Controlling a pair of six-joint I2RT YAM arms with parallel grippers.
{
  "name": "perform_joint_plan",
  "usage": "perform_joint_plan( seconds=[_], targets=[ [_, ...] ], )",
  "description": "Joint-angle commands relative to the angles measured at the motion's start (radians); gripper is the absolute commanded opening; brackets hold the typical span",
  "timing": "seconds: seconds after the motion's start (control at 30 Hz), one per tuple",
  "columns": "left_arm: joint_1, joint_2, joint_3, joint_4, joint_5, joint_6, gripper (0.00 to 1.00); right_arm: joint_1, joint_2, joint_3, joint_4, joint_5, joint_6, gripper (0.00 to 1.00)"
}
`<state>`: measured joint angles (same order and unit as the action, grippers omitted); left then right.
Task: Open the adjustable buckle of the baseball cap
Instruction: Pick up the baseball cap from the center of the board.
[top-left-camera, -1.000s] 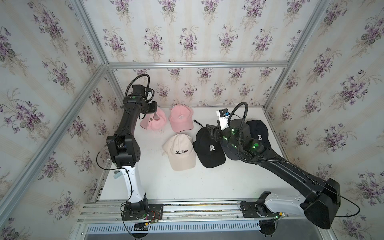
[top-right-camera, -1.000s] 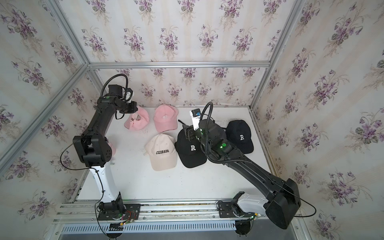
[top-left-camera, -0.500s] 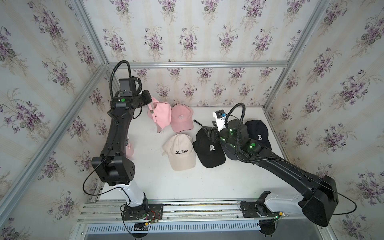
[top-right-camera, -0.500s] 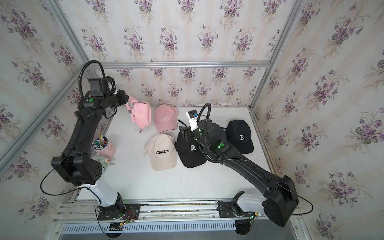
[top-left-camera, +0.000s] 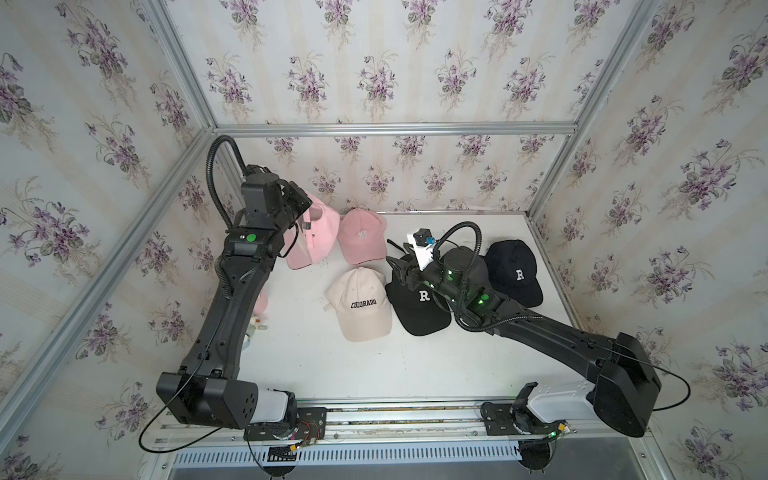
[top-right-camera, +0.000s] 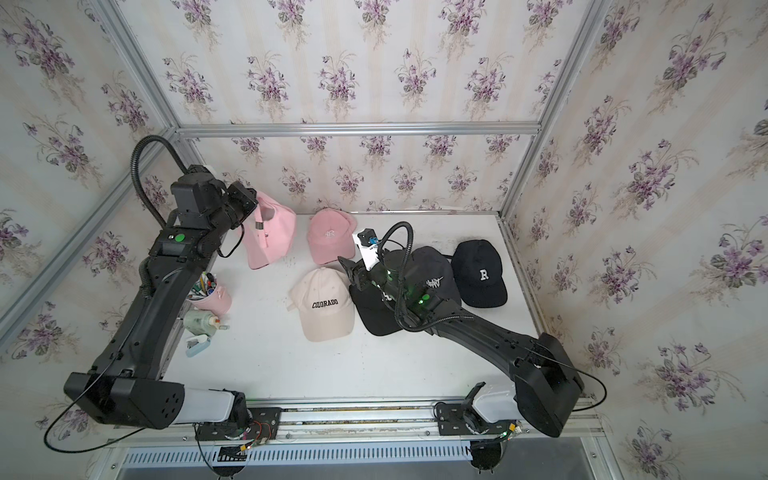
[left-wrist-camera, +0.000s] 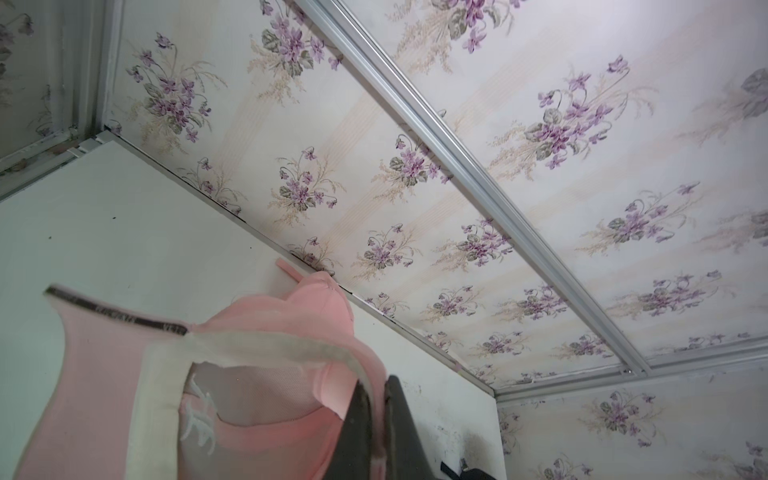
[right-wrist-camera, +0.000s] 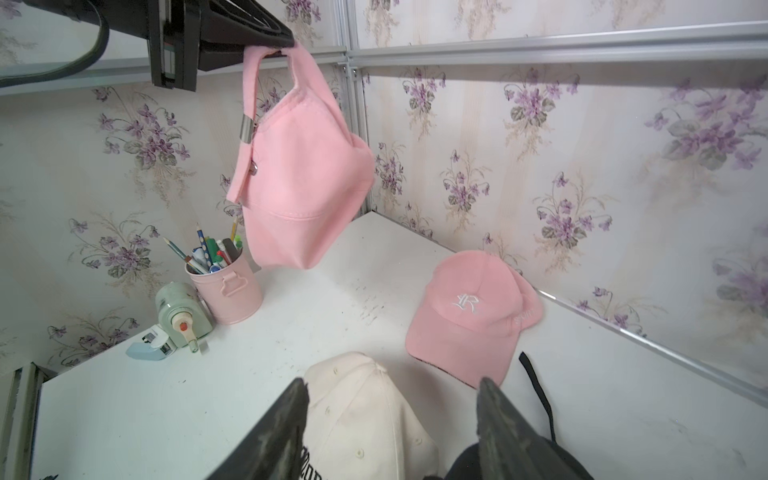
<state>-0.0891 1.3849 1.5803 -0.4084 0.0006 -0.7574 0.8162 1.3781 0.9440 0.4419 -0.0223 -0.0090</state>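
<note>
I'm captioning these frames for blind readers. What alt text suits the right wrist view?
A pink cap hangs by its strap from the shut left gripper, metal buckle showing. In front, the open right gripper frames a cream cap; a second pink cap lies on the table.

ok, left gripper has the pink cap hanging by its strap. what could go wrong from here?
1. Left gripper pinches only the thin strap; the pink cap could slip or swing when pulled.
2. The metal buckle hangs off to one side; the open right gripper may miss it.
3. A dropped cap could knock the pen cup nearby.
</note>
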Motion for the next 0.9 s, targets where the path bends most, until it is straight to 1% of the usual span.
perform_joint_plan(
  seconds=[0.0,0.13,0.23,0.3,0.4,0.47,0.67,0.87],
  targets=[
    [-0.062,-0.023,-0.009,0.066,-0.160,-0.100,0.00,0.032,0.032,-0.006,0.185,0.039,-0.062,0.63],
    [-0.175,-0.037,-0.028,0.066,-0.337,-0.154,0.00,0.088,0.070,-0.042,0.350,0.110,-0.103,0.64],
    [-0.232,-0.031,-0.029,0.047,-0.399,-0.228,0.00,0.123,0.107,-0.050,0.433,0.167,-0.138,0.64],
    [-0.276,-0.022,-0.014,0.029,-0.458,-0.240,0.00,0.135,0.137,-0.048,0.482,0.197,-0.155,0.64],
    [-0.341,-0.018,-0.016,0.038,-0.565,-0.270,0.00,0.142,0.183,-0.024,0.539,0.243,-0.123,0.64],
    [-0.360,-0.015,-0.018,0.048,-0.587,-0.295,0.00,0.151,0.209,-0.007,0.560,0.253,-0.108,0.64],
    [-0.414,0.014,0.051,0.005,-0.649,-0.326,0.00,0.201,0.279,0.004,0.628,0.267,-0.181,0.64],
    [-0.449,0.014,0.073,-0.017,-0.668,-0.358,0.00,0.232,0.326,0.003,0.708,0.322,-0.186,0.66]
  ],
)
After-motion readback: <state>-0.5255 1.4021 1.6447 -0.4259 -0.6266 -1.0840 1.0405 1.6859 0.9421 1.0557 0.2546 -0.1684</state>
